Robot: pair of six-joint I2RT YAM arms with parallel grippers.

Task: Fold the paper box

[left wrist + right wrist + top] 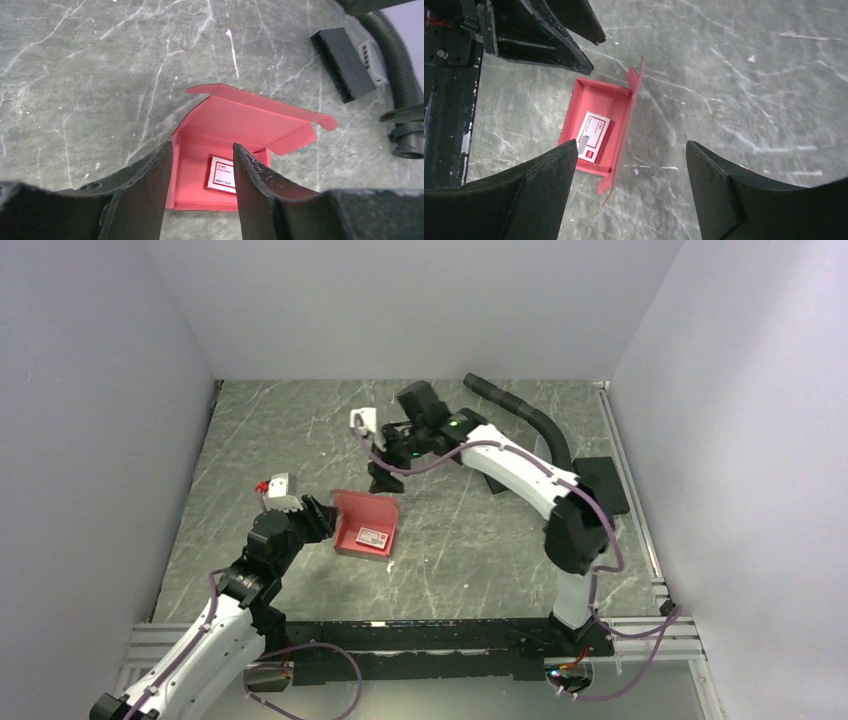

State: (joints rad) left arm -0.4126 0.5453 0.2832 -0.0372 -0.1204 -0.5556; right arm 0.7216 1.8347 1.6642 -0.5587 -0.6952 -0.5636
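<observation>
The paper box [362,515] is red-pink card and lies on the grey table as a shallow tray, its lid flap [260,117] standing up along the far side. A small red-and-white card [220,173] lies flat inside it. My left gripper [322,519] hovers at the tray's left end, open, its two fingers spread over the tray and holding nothing. In the left wrist view the gripper [202,146] frames the card. My right gripper [386,480] hangs above and behind the lid, open wide and empty. In the right wrist view the box [594,107] lies below that gripper [631,145].
A black flat pad [603,483] lies at the right by the metal rail [628,490]. A black ribbed hose [523,415] curves across the back right. A black connector block [343,63] sits beyond the box. White walls close the table in on three sides.
</observation>
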